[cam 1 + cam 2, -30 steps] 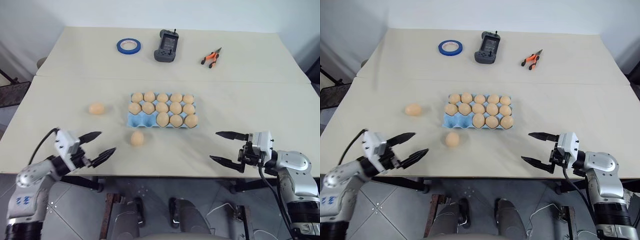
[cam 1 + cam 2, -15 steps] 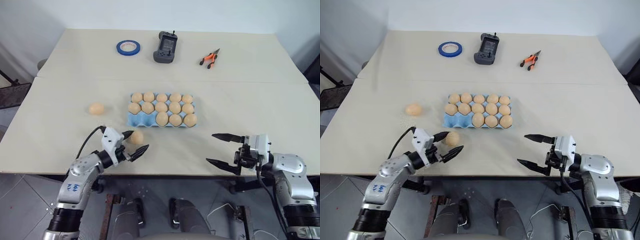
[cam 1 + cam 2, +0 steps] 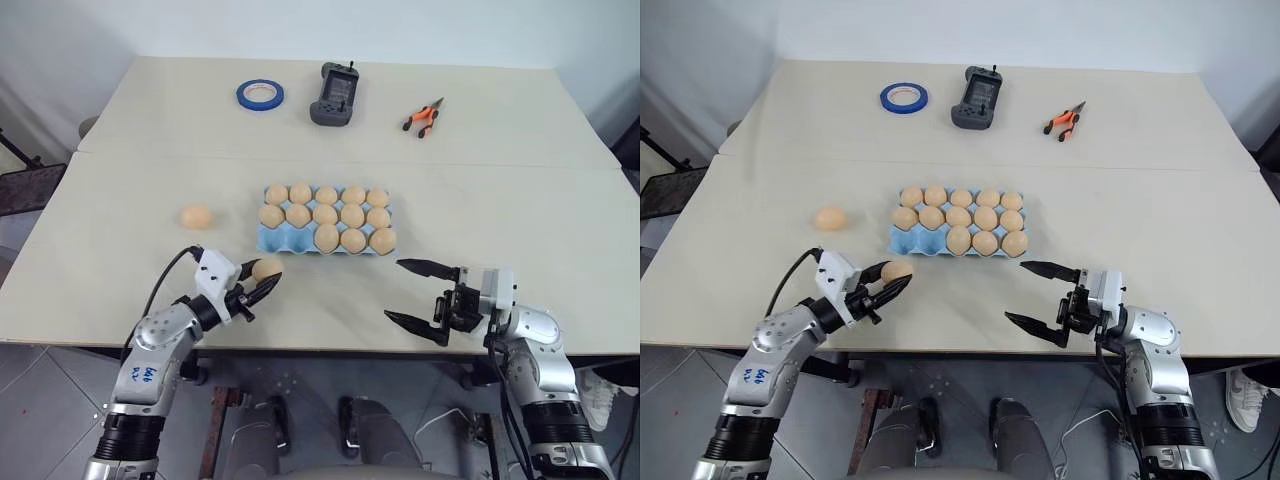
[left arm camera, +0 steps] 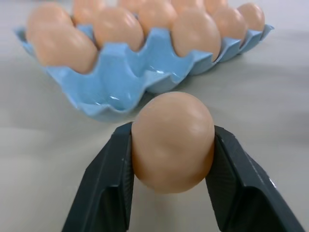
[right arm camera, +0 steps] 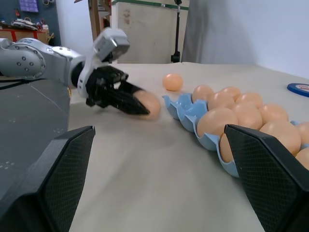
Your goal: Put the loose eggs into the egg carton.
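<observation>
1. Altogether fifteen tan-brown eggs show: thirteen sit in the egg carton (image 3: pixel 327 222), one is in the left gripper (image 3: pixel 262 285), and one lies loose on the table (image 3: pixel 120 130).
2. Inside the carton, the far row and the middle row each hold five eggs; the near row holds three, at the end toward the right gripper (image 3: pixel 414 296). The two near-row cups closest to the left gripper stand bare, showing glossy blue plastic in the left wrist view.
3. Clamped between the left gripper's black fingers (image 4: pixel 107 181) is the held egg (image 4: pixel 173 141), pressed on both sides, right at the table surface and just short of the carton's near corner.
4. Well off to the left gripper's outer side and farther away lies the second loose egg (image 3: pixel 196 216), apart from the carton.
5. Wide apart stand the right gripper's jaws, with nothing between them; the carton is beyond its fingertips, toward the table's middle.
6. Smooth, matte and alike, the eggs each fill about one cup of the light blue moulded tray.
7. Far beyond both grippers lie one blue tape ring (image 3: pixel 260 95), one dark handheld controller (image 3: pixel 335 93) and one pair of orange-handled pliers (image 3: pixel 422 114).
</observation>
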`<action>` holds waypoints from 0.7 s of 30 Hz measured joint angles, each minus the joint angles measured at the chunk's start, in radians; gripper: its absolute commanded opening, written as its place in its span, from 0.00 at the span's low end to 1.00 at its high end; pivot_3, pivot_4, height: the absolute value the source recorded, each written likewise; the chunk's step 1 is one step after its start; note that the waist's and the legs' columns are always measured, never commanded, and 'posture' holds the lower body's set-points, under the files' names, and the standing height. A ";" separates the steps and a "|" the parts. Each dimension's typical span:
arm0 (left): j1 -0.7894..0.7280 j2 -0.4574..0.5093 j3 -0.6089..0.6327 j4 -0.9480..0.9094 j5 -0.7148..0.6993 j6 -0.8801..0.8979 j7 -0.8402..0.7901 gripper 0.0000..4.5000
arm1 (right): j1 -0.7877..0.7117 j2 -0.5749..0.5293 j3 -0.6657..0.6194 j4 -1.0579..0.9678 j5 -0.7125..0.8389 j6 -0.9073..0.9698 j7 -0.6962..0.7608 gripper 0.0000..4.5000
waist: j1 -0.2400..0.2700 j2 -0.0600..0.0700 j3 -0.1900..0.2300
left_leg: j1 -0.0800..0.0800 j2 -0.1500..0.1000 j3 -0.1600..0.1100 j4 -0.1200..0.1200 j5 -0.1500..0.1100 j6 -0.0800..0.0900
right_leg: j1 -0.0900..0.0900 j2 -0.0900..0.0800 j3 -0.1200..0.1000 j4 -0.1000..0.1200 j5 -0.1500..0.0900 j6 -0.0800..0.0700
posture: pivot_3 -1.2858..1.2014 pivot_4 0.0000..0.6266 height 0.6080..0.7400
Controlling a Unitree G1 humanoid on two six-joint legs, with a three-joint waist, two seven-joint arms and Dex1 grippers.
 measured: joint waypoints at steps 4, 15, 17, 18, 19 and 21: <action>-0.046 0.046 0.015 -0.005 -0.042 -0.007 -0.079 0.41 | 0.004 0.000 0.000 0.011 -0.004 -0.016 -0.005 1.00 | 0.008 0.000 0.000 | 0.000 0.000 0.000 0.000 0.000 0.000 | 0.000 0.000 0.000 0.000 0.000 0.000 | 0.52 0.24 1.00; -0.334 0.006 -0.056 0.228 -0.012 -0.070 -0.166 0.41 | 0.003 0.013 -0.010 0.048 -0.033 -0.076 -0.079 1.00 | 0.011 0.000 0.000 | 0.000 0.000 0.001 0.000 0.000 0.000 | 0.000 0.000 0.000 0.001 0.002 0.004 | 0.52 0.24 1.00; -0.374 -0.027 -0.067 0.301 -0.007 -0.098 -0.176 0.41 | 0.003 0.015 -0.011 0.048 -0.034 -0.078 -0.096 1.00 | 0.013 0.000 0.000 | 0.000 0.000 0.001 0.001 0.000 0.000 | 0.000 0.000 -0.001 0.003 0.003 0.006 | 0.52 0.24 1.00; -0.385 -0.037 -0.071 0.329 -0.002 -0.109 -0.179 0.41 | 0.004 0.016 -0.011 0.048 -0.035 -0.079 -0.100 1.00 | 0.012 0.000 0.000 | 0.000 0.000 0.001 0.001 0.000 0.000 | -0.001 0.000 -0.001 0.003 0.003 0.006 | 0.52 0.24 1.00; -0.394 -0.044 -0.075 0.356 0.003 -0.123 -0.184 0.46 | 0.007 0.016 -0.011 0.047 -0.035 -0.082 -0.104 1.00 | 0.012 0.000 0.000 | 0.000 0.000 0.000 0.001 0.000 0.000 | -0.001 0.001 -0.001 0.003 0.003 0.006 | 0.52 0.24 1.00; -0.405 -0.060 -0.075 0.399 0.011 -0.145 -0.187 0.59 | 0.017 0.016 -0.011 0.047 -0.036 -0.088 -0.112 1.00 | 0.012 0.000 0.000 | 0.000 0.001 0.000 0.002 0.000 0.000 | -0.001 0.001 -0.002 0.005 0.003 0.007 | 0.52 0.24 1.00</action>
